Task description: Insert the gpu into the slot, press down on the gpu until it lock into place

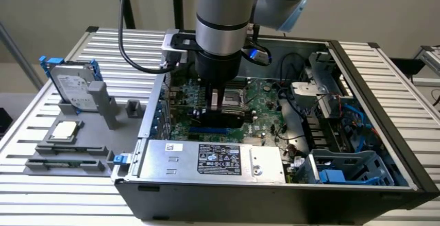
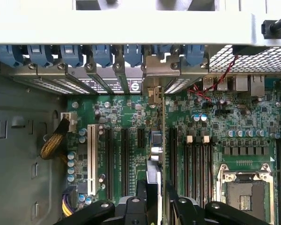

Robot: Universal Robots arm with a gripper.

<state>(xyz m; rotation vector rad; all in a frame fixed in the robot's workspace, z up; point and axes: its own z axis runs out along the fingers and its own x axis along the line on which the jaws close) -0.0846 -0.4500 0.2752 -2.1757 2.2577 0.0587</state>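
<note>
Blue slot [image 1: 208, 131] x1, gpu [image 2: 155, 140] x1 on edge, gripped by claw [image 2: 157, 193]

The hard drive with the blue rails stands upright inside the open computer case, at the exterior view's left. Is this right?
Not quite. The hard drive does stand upright at the exterior view's left, but it is outside the computer case, in a grey holder on the table. The exterior view shows this.
</note>
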